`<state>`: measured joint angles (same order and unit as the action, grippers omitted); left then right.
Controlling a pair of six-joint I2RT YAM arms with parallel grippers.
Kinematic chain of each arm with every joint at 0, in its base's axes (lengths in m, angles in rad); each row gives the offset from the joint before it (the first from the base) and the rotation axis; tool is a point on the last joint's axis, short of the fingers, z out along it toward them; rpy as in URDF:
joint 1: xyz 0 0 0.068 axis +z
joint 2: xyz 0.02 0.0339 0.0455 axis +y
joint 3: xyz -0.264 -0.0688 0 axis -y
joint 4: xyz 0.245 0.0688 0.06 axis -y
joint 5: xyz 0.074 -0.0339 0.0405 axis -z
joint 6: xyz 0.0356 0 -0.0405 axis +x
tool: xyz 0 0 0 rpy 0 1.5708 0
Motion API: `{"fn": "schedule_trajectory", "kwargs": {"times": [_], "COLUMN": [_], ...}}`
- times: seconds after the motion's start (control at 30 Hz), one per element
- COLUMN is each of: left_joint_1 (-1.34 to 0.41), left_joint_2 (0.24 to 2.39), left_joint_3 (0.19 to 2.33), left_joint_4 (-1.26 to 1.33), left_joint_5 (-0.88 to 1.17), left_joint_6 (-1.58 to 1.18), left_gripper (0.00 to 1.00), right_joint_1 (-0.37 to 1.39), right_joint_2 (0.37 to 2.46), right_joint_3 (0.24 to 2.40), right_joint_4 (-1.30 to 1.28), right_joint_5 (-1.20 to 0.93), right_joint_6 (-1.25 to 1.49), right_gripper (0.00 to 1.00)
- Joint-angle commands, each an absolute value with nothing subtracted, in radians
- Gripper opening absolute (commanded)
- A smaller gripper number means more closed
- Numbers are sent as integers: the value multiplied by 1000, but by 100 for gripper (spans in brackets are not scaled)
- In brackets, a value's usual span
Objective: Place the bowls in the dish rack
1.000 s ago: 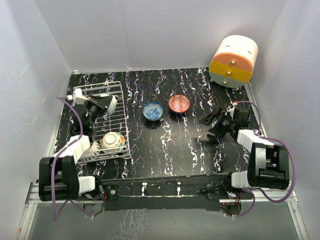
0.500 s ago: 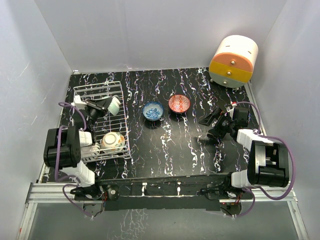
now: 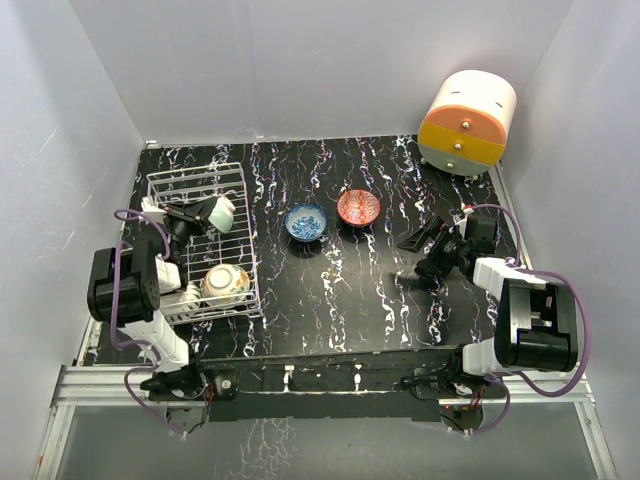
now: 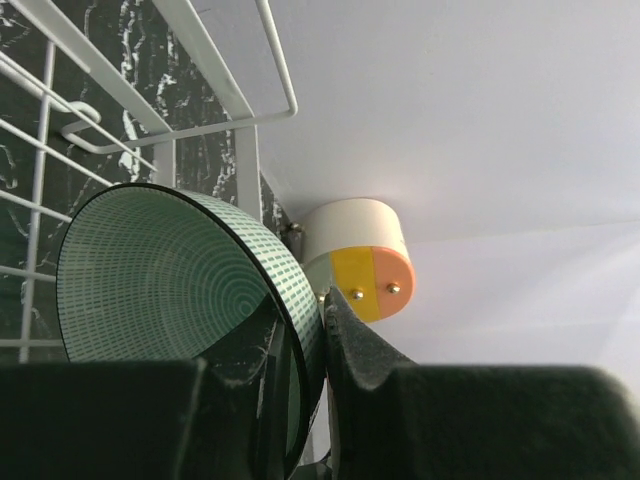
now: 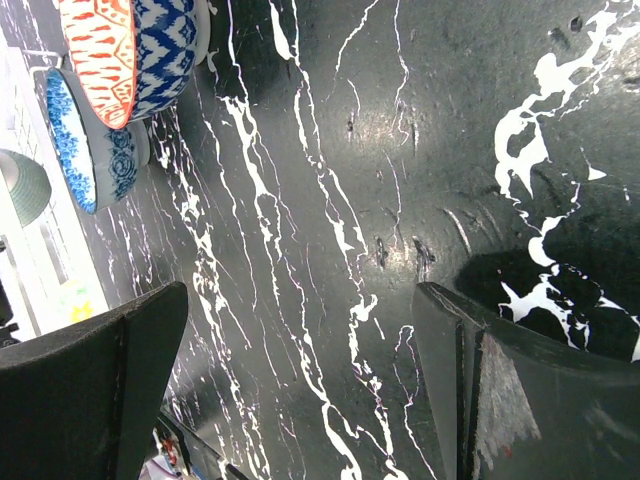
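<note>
Mint-green bowl (image 3: 222,212) is tipped on edge, its hollow facing my left wrist camera, over the far end of the dish rack (image 3: 196,172). My left jaws (image 4: 305,330) are clamped on its rim, one finger inside and one outside. In the last second my left hand has come down and the bowl has gone with it, a shade toward the rack's right-hand wall. I cannot tell whether it touches the wires. That reads to me as lining it up to stand in the rack, so this would be bowl three.

The yellow leaf bowl (image 3: 226,284) sits at the rack's near end, with the cream bowl (image 3: 186,295) just beside it, half hidden. The blue bowl (image 3: 306,221) and red bowl (image 3: 358,207) wait on the desk (image 3: 350,290), unmoved. My right jaws (image 5: 300,300) gape empty above the desk, near those two and not shifted.
</note>
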<state>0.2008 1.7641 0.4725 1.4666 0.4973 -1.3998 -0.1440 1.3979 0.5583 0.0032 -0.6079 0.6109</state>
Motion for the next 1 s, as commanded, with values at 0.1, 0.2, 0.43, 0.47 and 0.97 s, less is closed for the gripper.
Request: {"fn": "schedule_trajectory", "kwargs": {"times": [0.1,0.2,0.43,0.47,0.97], "left_joint_1": [241,252,280,283,311], "left_joint_2": [1538,1513,1500,1491,1436], "left_joint_3": [512,506,477,473,441], "left_joint_4": [941,857,809,795,1017], "left_joint_5": [525,520,542,540,593], "left_joint_6": [-1197,-1154,-1127,-1121,-1218], "left_gripper": [0,0,6,6,0], "right_joint_1": [-140,-140,-141,-140,-140], "right_joint_2": [1405,1402,1391,1390,1390], "right_joint_3": [575,575,569,569,564], "right_joint_4": [48,48,43,43,49], "right_joint_5": [-606,-608,-611,-611,-613], "right_joint_6": [602,603,599,600,601], "right_gripper": [98,98,98,98,98]}}
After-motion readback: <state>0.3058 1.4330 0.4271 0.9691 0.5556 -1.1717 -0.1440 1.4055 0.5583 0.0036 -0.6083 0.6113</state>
